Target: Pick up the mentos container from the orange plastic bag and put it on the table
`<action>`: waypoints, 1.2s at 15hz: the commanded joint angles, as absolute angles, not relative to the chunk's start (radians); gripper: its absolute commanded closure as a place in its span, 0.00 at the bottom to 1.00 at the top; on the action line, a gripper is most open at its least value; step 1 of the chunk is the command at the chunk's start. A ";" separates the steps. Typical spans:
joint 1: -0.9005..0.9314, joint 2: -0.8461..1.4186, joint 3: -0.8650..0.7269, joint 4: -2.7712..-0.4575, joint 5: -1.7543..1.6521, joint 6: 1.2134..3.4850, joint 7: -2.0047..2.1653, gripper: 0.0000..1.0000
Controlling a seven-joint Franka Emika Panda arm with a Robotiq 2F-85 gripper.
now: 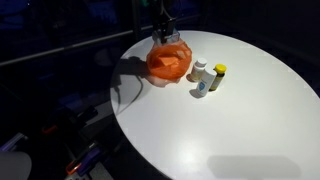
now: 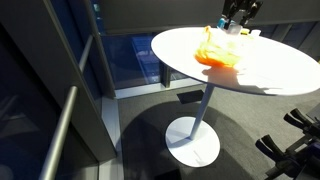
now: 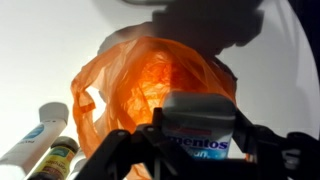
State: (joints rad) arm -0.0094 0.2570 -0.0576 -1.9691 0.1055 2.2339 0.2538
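In the wrist view my gripper [image 3: 198, 140] is shut on the mentos container [image 3: 200, 125], a white tub with a grey lid and blue lettering, held just above the orange plastic bag [image 3: 150, 80]. The bag lies crumpled and open on the white round table [image 1: 240, 110]. In both exterior views the gripper [image 1: 163, 36] [image 2: 238, 14] hovers over the bag [image 1: 168, 62] [image 2: 220, 52] near the table's far edge; the container can be made out there too.
Three small bottles stand beside the bag: a white one with a white cap, a white one with a blue label [image 1: 201, 80] [image 3: 35, 135] and one with a yellow cap [image 1: 218, 76] [image 3: 55, 160]. The table stands on a white pedestal base [image 2: 192, 140]. The room around it is dark.
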 commanded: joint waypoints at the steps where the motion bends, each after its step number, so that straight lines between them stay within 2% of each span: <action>1: -0.025 0.187 -0.086 -2.011 0.078 2.197 0.296 0.58; 9: -0.099 0.113 -0.157 -2.135 0.062 2.183 0.312 0.58; 18: -0.163 0.180 -0.207 -2.195 0.067 2.226 0.296 0.58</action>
State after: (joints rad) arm -0.1551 0.1642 -0.2028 -2.1812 0.0814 2.1968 0.2854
